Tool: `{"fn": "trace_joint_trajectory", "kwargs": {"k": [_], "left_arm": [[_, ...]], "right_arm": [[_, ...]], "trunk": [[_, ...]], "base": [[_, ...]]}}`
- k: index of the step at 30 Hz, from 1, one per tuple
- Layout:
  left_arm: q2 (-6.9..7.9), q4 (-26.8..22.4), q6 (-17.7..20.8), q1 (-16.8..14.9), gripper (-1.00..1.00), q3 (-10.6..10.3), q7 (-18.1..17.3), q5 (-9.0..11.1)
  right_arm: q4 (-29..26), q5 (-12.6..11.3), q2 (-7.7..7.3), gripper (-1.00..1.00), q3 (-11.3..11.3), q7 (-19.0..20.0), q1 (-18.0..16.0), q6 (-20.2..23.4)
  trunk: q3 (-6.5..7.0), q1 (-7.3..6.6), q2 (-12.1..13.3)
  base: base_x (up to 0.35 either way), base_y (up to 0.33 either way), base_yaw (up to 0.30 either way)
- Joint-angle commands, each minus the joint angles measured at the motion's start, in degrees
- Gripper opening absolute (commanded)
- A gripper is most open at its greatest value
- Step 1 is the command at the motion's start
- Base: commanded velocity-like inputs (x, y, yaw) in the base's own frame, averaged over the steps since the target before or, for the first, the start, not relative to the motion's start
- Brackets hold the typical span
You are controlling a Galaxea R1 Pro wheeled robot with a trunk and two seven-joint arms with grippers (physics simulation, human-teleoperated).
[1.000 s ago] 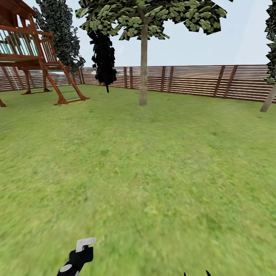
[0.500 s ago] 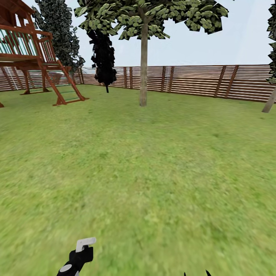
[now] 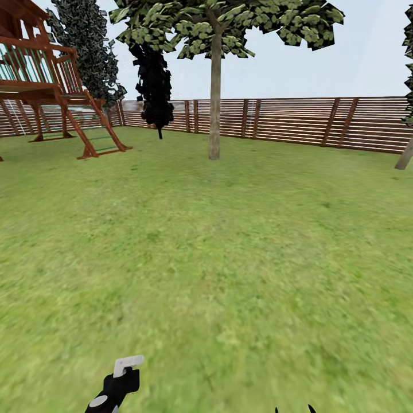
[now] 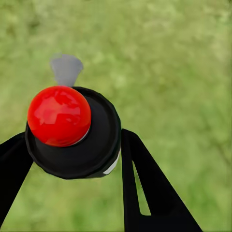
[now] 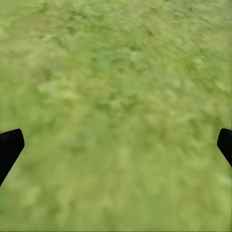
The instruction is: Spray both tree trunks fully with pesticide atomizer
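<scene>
The pesticide atomizer point(image 4: 72, 130), black with a red ball on top, sits between the black fingers of my left gripper point(image 4: 72, 147), which is shut on it. In the head view its white part point(image 3: 127, 364) shows at the bottom left above my left arm. My right gripper point(image 5: 116, 145) hangs open over bare grass, and its tips point(image 3: 293, 409) peek in at the bottom edge. One tree point(image 3: 229, 26) stands far ahead across the garden lawn, with its tree trunk point(image 3: 214, 109) bare and pale. A second leaning tree trunk point(image 3: 403, 156) shows at the right edge.
A brown slat fence point(image 3: 287, 120) closes the back of the lawn. A wooden play tower with a ladder point(image 3: 51, 86) stands at the far left. A black conifer point(image 3: 154, 86) and a speckled dark tree point(image 3: 86, 46) stand by the fence. Open grass point(image 3: 229, 258) lies ahead.
The whole head view has crept slightly: the play tower has slid left and the right trunk right, so the camera has moved. Both grippers hold their places in the picture.
</scene>
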Motion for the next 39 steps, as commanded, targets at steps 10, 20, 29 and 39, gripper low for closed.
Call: {"fn": "trace_joint_trajectory", "kwargs": {"k": [10, 20, 29, 39], "left_arm": [[0.0, 0.0, 0.0, 0.0, -1.0, 0.0, 0.0, 0.0], [0.0, 0.0, 0.0, 0.0, -1.0, 0.0, 0.0, 0.0], [0.0, 0.0, 0.0, 0.0, -1.0, 0.0, 0.0, 0.0], [0.16, -0.1, 0.0, 0.0, -1.0, 0.1, -0.1, 0.0]], "right_arm": [[0.0, 0.0, 0.0, 1.0, 0.0, 0.0, 0.0, 0.0], [0.0, 0.0, 0.0, 1.0, 0.0, 0.0, 0.0, 0.0], [0.0, 0.0, 0.0, 1.0, 0.0, 0.0, 0.0, 0.0], [0.0, 0.0, 0.0, 1.0, 0.0, 0.0, 0.0, 0.0]], "trunk": [[0.0, 0.0, 0.0], [0.0, 0.0, 0.0], [0.0, 0.0, 0.0], [0.0, 0.0, 0.0]], "base": [[0.198, 0.0, 0.0], [0.257, 0.0, 0.0], [0.336, 0.0, 0.0], [0.337, 0.0, 0.0]]}}
